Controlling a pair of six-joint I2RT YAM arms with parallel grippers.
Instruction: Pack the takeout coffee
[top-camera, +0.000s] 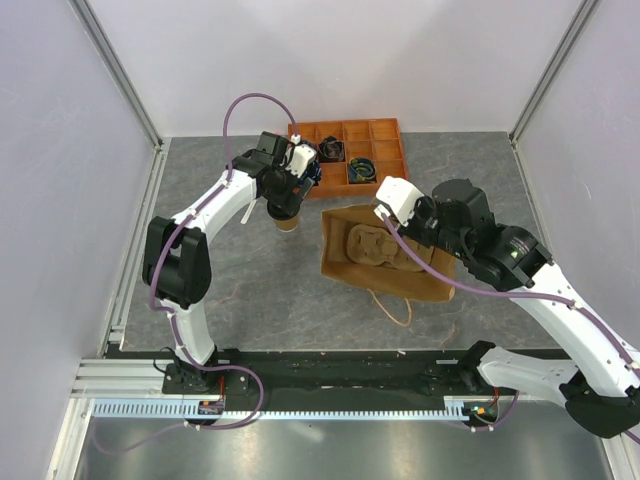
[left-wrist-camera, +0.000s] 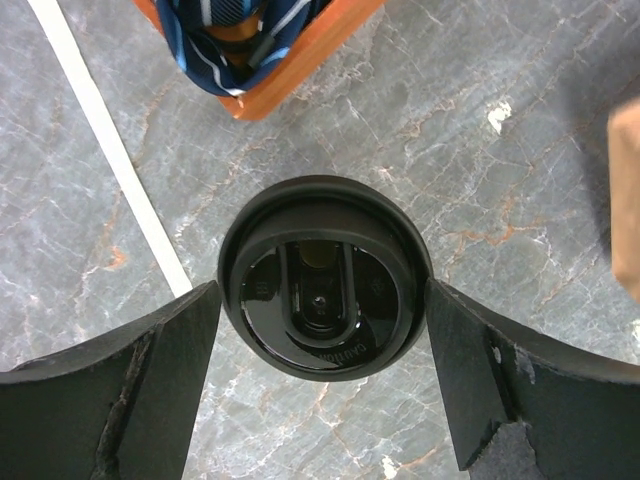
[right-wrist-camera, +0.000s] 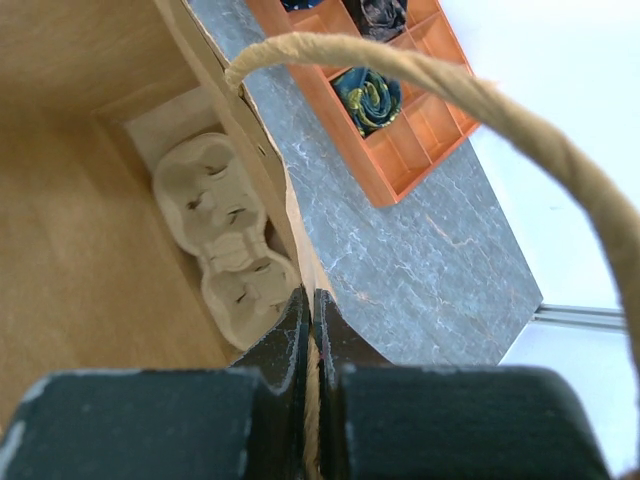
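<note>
Right now the takeout coffee (left-wrist-camera: 325, 290) stands upright on the grey marbled table (top-camera: 250, 300), outside the paper bag (top-camera: 400, 280). It is just left of the bag and just near the left near corner of the orange divided tray (top-camera: 385, 135). The left gripper (top-camera: 286, 207) hangs tilted over it, spread wide, with one finger (left-wrist-camera: 150, 380) on each side of the black lid, close against its rim. Whether the pads press on it cannot be told. The right gripper (right-wrist-camera: 312, 300) is clamped tight on the bag's rim, by the twine handle (right-wrist-camera: 450, 80). The bag stands upright, mouth open upward, and a tan moulded cup carrier (right-wrist-camera: 225, 235) sits inside it.
</note>
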